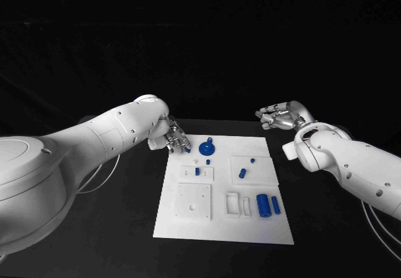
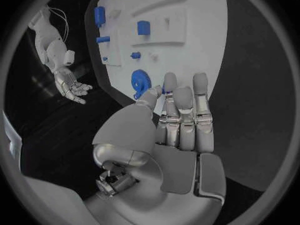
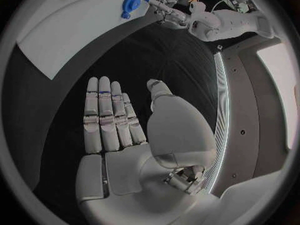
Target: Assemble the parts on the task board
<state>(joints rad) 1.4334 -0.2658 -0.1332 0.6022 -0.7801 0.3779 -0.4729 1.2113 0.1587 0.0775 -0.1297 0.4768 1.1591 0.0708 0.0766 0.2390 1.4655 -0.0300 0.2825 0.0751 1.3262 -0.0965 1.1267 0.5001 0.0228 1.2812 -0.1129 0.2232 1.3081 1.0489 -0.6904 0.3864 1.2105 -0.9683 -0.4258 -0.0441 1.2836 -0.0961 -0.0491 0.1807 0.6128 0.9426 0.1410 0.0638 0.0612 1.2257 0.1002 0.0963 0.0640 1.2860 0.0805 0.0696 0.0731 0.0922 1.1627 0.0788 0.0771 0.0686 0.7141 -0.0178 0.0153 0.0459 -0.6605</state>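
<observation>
Head view: task board (image 1: 224,231) lies mid-table (image 1: 109,231), with the left hand (image 1: 174,139) at its far left corner beside the blue gear (image 1: 208,148). Right hand (image 1: 280,117) hovers off the far right corner, fingers (image 3: 106,115) part bent, close together, holding nothing. Left wrist view adds a small blue piece (image 2: 166,90) at the left fingertips (image 2: 181,97); whether it is pinched cannot be told. Blue cylinders (image 1: 263,204) lie near the board's right edge.
</observation>
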